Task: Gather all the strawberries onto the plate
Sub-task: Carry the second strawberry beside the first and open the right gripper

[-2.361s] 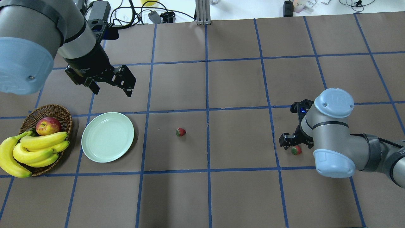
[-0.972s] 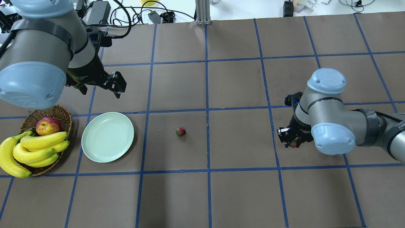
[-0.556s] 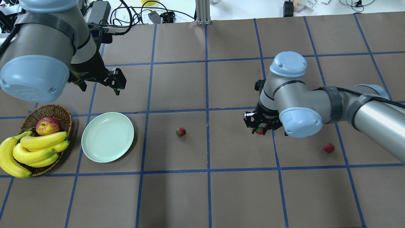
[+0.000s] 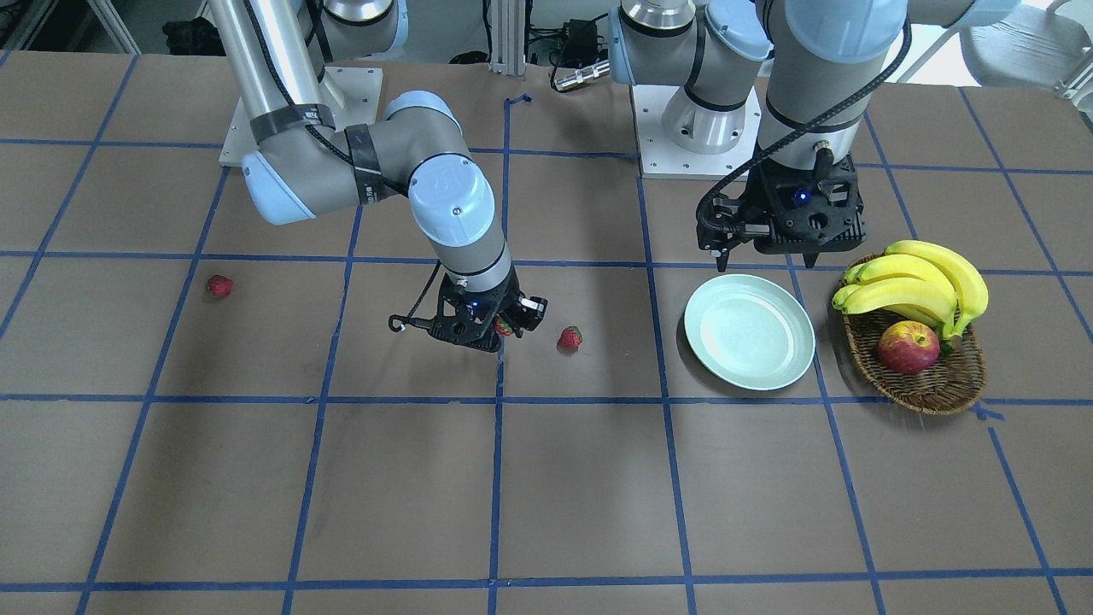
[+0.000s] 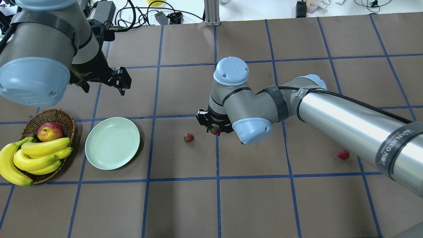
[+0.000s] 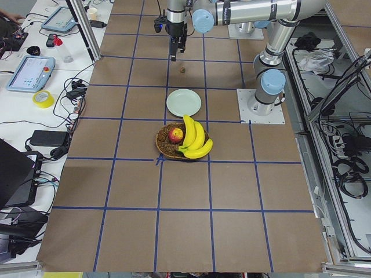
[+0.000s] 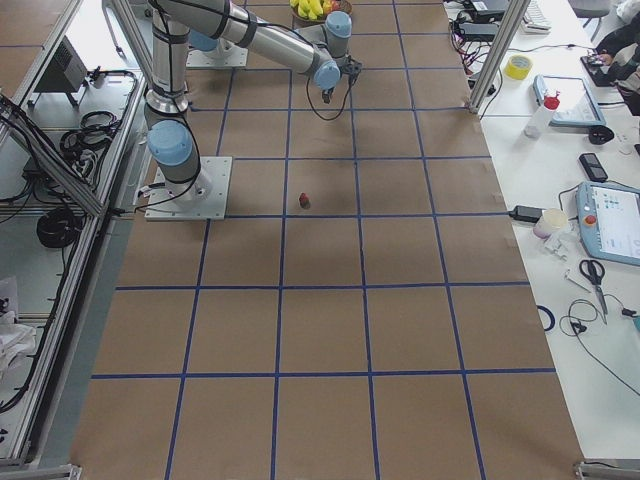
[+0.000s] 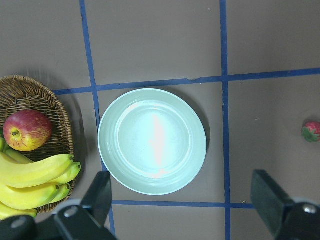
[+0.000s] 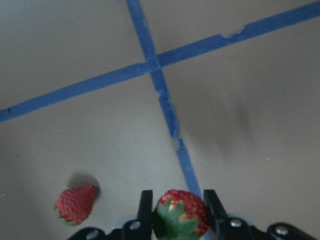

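1. Strawberries (image 5: 214,129) (image 5: 188,137) (image 5: 343,154): three show, all off the plate (image 5: 112,142). One is in a gripper and two rest on the brown table (image 5: 251,205).
2. The held strawberry (image 9: 180,212) is pinched between the two fingers of the right gripper (image 9: 175,200), which press against its sides. Its green cap faces the wrist camera. It hangs over a blue tape line (image 9: 170,115) around the middle of the table, midway between the robot's edge and the far edge.
3. The second strawberry (image 4: 569,336) lies on the table just beside the held one, on the side toward the table's left end. It is between the right gripper and the plate.
4. The third strawberry (image 4: 219,285) lies alone, well apart from the others, toward the table's right end.
5. The plate sits flat on the table toward the left end. Just beside it, nearer that end, is a wicker basket (image 5: 64,115) that holds an apple (image 5: 50,131) and bananas (image 5: 36,155).
6. The left gripper (image 5: 104,82) hangs high over the plate's area with its fingers (image 8: 97,192) spread wide and nothing between them. Its wrist camera looks straight down on the plate.
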